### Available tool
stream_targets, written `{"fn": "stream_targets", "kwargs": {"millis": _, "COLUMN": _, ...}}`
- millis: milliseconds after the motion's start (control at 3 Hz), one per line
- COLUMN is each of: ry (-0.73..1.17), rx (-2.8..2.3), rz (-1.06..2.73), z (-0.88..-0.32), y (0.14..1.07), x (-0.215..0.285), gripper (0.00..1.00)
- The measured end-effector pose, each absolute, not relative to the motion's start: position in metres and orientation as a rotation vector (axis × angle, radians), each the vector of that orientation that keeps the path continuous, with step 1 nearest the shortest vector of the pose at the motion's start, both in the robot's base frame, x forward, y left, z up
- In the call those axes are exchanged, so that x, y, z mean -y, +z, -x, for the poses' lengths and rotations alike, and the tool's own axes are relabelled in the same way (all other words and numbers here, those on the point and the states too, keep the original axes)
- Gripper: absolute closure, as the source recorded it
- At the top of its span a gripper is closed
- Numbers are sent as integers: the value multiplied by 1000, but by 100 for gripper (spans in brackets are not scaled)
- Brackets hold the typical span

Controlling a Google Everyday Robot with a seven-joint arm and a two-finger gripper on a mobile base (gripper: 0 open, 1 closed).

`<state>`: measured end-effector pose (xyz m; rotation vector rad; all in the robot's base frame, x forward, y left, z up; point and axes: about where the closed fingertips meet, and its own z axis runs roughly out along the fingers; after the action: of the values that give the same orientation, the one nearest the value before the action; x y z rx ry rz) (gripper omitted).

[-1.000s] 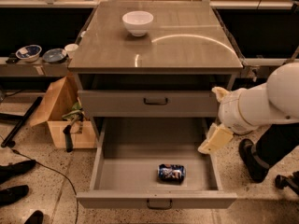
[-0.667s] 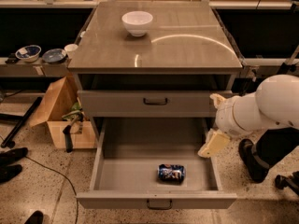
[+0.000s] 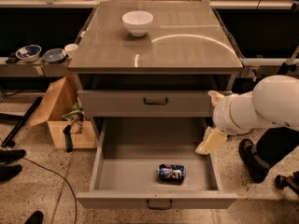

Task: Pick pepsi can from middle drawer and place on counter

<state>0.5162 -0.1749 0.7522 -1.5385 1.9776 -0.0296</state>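
The reach is probably just starting: the gripper (image 3: 211, 141) is hovering at two o'clock from the pepsi can (image 3: 171, 172) in the middle drawer (image 3: 131, 171). It is spread. The next move is calling for a descent toward eight o'clock.

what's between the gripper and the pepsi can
Only bare drawer floor separates the pepsi can from the gripper at the drawer's right side, per the camera view.

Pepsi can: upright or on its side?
On its side: the pepsi can lies lengthwise left-right on the middle drawer floor. The hand hangs by the drawer's right wall, not touching the can.
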Motion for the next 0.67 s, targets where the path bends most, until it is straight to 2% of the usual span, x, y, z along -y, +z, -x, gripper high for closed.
{"fn": "stream_targets", "kwargs": {"millis": 667, "ry": -38, "rx": -1970, "rz": 1585, "z": -537, "y": 712, "x": 169, "gripper": 0}}
